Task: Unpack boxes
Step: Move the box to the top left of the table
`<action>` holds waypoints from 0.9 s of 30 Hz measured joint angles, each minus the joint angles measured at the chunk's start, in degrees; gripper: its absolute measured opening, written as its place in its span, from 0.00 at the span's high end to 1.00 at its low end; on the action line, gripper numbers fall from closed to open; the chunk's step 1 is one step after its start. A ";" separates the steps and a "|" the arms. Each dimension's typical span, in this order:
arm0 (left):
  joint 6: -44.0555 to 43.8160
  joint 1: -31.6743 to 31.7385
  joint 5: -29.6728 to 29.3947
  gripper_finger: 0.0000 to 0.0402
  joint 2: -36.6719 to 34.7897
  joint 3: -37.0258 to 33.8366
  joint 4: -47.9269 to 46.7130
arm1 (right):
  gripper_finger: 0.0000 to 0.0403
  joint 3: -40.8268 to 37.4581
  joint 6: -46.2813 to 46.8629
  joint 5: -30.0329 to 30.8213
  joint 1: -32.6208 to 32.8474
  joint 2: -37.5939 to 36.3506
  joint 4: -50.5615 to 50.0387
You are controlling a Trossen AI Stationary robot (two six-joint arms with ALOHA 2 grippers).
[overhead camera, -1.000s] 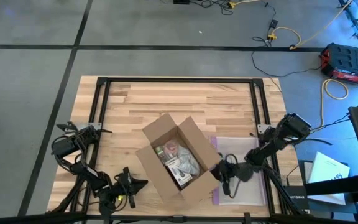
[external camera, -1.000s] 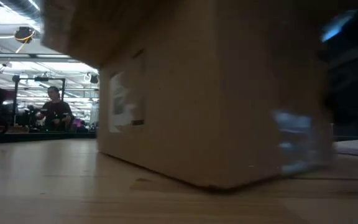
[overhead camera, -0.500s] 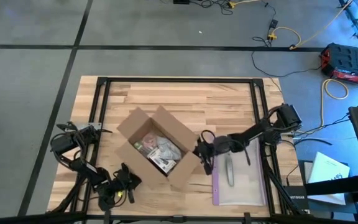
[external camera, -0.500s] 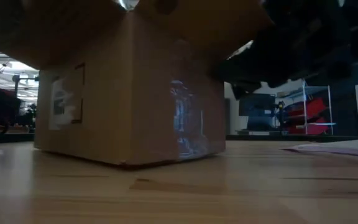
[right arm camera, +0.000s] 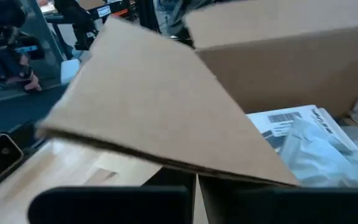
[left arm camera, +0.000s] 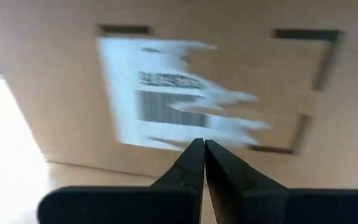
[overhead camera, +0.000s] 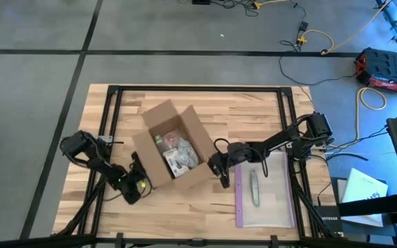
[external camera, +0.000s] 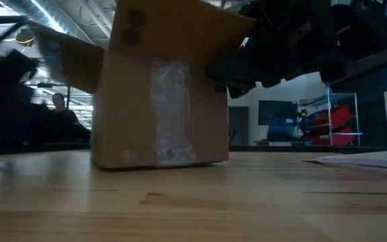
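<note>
Right now I have the open brown cardboard box (overhead camera: 171,147) sitting near the middle of the wooden slatted table (overhead camera: 205,103), flaps spread, with its packets and wrapped contents (overhead camera: 176,151) not yet taken out. My right gripper (overhead camera: 220,165) sits just beside the box's near-right flap, its fingers clenched together on nothing; in its wrist view the flap (right arm camera: 160,112) lies directly ahead and a labelled packet (right arm camera: 291,121) shows inside. My left gripper (overhead camera: 135,180) is close against the box's opposite wall, fingers likewise pressed shut and empty, pointing straight at the torn pale shipping label (left arm camera: 173,99).

I judge this to be the positioning step: the box is open, both tools bracket it, and unpacking proper has not begun. The flat clear plastic bag with a purple edge (overhead camera: 264,196), a small grey tool (overhead camera: 254,187) lying on it, waits beside my right arm.

Next I would need to spread one gripper's fingers, lift it over the rim, and reach down onto a packet, with the other steadying the box wall so it does not slide.
</note>
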 joint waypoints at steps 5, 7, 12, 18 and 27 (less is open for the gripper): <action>3.81 8.33 -1.08 1.00 -5.52 -4.92 0.11 | 1.00 0.02 -2.29 0.38 -2.70 0.00 -0.40; 6.01 11.42 -1.86 1.00 -8.13 -6.19 0.19 | 1.00 0.02 -3.30 0.11 -4.19 0.00 -0.51; 10.82 18.32 -2.08 1.00 -12.49 -7.06 0.56 | 1.00 0.02 -4.41 -1.21 -8.10 0.00 -0.50; 12.90 20.96 -2.00 1.00 -14.06 -7.08 0.84 | 1.00 0.04 -4.68 -4.18 -10.70 -0.05 -2.68; 38.77 7.02 -4.92 1.00 -26.96 -2.28 3.68 | 1.00 -0.02 -6.60 -7.14 -7.68 -6.86 -12.37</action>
